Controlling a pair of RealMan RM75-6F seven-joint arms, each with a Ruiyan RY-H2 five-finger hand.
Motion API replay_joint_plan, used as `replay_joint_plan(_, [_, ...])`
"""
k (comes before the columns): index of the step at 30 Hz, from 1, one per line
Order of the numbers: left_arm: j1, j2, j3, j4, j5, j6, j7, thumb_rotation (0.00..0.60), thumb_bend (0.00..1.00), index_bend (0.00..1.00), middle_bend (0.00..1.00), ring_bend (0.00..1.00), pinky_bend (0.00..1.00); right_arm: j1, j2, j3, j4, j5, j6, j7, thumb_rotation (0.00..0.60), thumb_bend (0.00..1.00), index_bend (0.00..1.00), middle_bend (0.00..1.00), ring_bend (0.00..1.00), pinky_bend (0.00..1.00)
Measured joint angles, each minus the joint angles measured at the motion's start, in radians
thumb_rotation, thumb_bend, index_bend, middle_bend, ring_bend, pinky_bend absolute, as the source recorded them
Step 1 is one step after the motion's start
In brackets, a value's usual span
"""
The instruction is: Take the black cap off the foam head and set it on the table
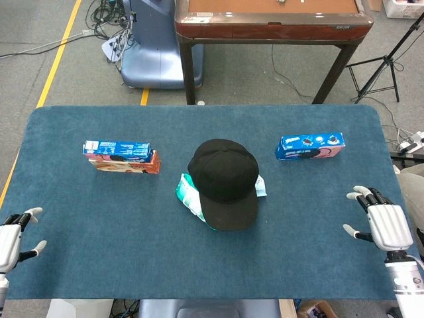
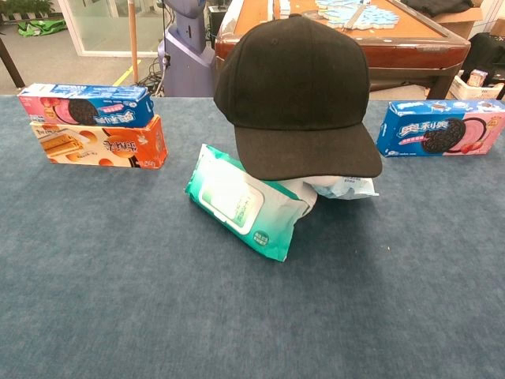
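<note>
The black cap point(image 1: 223, 180) sits upright at the middle of the blue table point(image 1: 79, 218), its brim toward me; in the chest view the cap point(image 2: 296, 91) fills the centre. The foam head is hidden under it. My left hand point(image 1: 13, 240) hovers above the table's near left edge, fingers apart, holding nothing. My right hand point(image 1: 381, 222) hovers near the right edge, fingers spread, empty. Both hands are far from the cap and neither shows in the chest view.
A green wet-wipes pack point(image 2: 245, 201) and a pale packet point(image 2: 339, 185) lie against the cap's base. Two stacked biscuit boxes point(image 1: 121, 156) stand to the left, a blue cookie box point(image 1: 309, 146) to the right. A wooden table point(image 1: 271, 20) stands beyond.
</note>
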Motion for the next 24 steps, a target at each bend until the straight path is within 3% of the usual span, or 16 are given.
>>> replay_joint_plan(12, [0.012, -0.004, 0.0, -0.001, -0.008, 0.015, 0.009, 0.6, 0.16, 0.27, 0.4, 0.31, 0.61, 0.016, -0.012, -0.009, 0.017, -0.046, 0.011, 0.016, 0.6, 0.0, 0.32, 0.27, 0.2, 0.38])
replay_joint_plan(18, [0.016, -0.006, 0.004, -0.004, 0.002, 0.021, 0.014, 0.6, 0.16, 0.27, 0.4, 0.31, 0.61, 0.009, -0.045, -0.008, 0.041, -0.109, 0.092, 0.034, 0.6, 0.0, 0.33, 0.31, 0.2, 0.38])
replay_joint_plan(24, [0.02, -0.009, 0.011, -0.008, 0.012, 0.026, 0.024, 0.6, 0.16, 0.27, 0.4, 0.31, 0.61, 0.023, -0.105, -0.007, 0.085, -0.212, 0.159, 0.04, 0.6, 0.0, 0.36, 0.24, 0.16, 0.36])
